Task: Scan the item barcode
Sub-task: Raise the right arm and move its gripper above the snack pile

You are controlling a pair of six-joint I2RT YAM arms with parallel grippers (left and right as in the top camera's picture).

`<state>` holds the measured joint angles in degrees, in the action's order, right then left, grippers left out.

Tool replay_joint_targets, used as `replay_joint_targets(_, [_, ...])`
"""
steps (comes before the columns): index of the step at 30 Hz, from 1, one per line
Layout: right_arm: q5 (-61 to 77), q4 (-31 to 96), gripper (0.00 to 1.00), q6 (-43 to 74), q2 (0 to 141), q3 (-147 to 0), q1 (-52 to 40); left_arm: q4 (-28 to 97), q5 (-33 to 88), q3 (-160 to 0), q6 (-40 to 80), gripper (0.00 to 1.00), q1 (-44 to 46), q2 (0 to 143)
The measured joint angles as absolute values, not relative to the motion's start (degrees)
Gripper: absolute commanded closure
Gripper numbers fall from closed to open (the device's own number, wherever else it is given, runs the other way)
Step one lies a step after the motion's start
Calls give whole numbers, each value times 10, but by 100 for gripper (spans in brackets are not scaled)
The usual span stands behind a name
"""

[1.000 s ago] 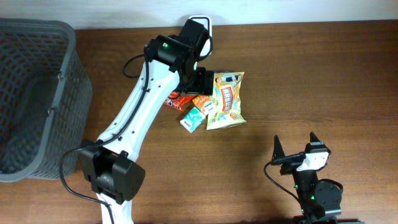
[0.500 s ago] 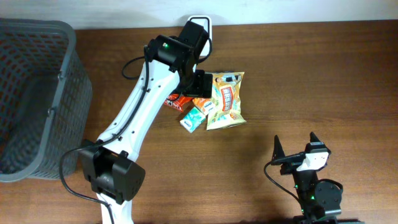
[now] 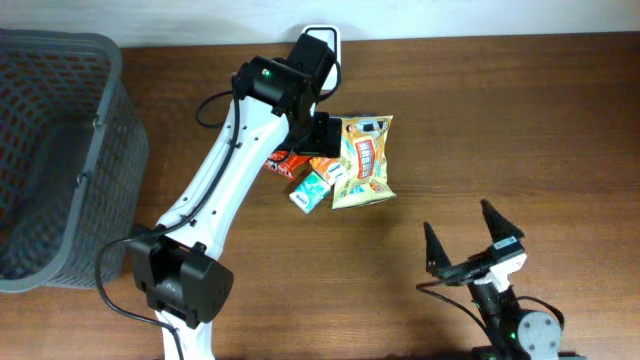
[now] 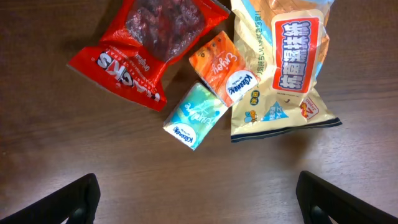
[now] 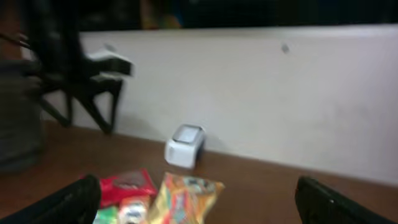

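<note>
1. Four bunched packets: red glossy snack pouch (image 4: 140, 46), orange tissue pack (image 4: 221, 65), teal tissue pack (image 4: 196, 115), cream crisp bag (image 4: 283, 68).
2. Left gripper (image 4: 199, 199) above them, spread, empty; right gripper (image 3: 458, 220) spread, well apart.
3. Risk: closing pinches two packs.
4. No barcode faces up; white scanner (image 5: 185, 146) may miss it.

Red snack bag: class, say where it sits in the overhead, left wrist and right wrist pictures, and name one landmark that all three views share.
Overhead: the red snack bag is left of centre in the upper half, partly hidden under the left arm.
Left wrist: upper left, cut by the top edge.
Right wrist: bottom edge, left of centre, blurred.
Shared landmark: the yellow snack bag, close by in every view.
</note>
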<state>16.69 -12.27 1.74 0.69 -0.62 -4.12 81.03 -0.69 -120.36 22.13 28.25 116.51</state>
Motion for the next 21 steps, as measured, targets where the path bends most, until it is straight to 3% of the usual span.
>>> replay_joint_targets(6, [210,-133,2,46,7,-28,-41,810,-7,-1204,221,1,283,1165])
replay_joint_targets(10, [216,-66,2,48,16,-88,-41,810,-7,-1204,221,1,283,1165])
replay_joint_targets(15, [227,30,2,47,131,-202,-41,810,-7,-1204,221,1,283,1165])
replay_joint_targets(21, [396,48,2,47,284,-320,-41,815,-7,-1204,221,1,283,1165])
